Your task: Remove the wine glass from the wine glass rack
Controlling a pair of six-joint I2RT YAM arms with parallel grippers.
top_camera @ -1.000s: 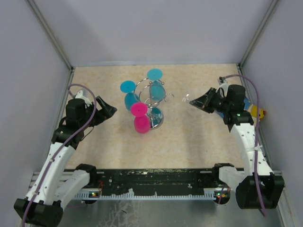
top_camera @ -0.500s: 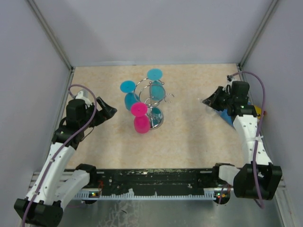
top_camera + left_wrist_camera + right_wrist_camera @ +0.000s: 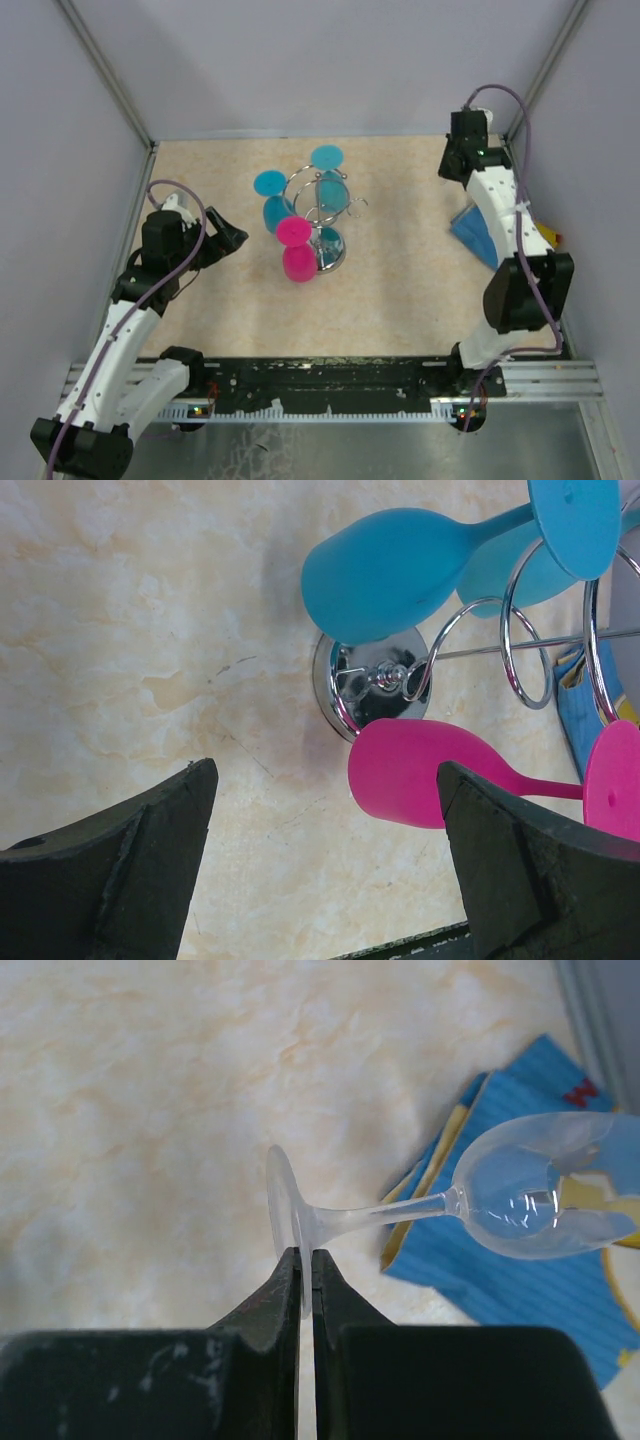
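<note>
The clear wine glass was off the wine glass rack and lay sideways in the air. The edge of its round foot was pinched between the right jaws, which were clamped tight on that thin disc. From the right jaws the stem ran out to one side. The bowl hung at its far end, over a blue cloth with yellow trim that lay on the tabletop near the side wall. The bowl did not touch the cloth. The rack stood well apart from the right jaws, toward the middle of the tabletop, and just ahead of the left jaws. The left jaws stood wide apart above the tabletop, gripping nothing. The rack's mirror-like round base and curled wire loops showed ahead of the gap between them. A pink glass hung foot-up on the rack, on the side nearest the left jaws, with its bowl close to the inner edge of one of them. Two blue glasses hung foot-up on the rack, one on the left jaws' side of the central post, the other beyond it.
</note>
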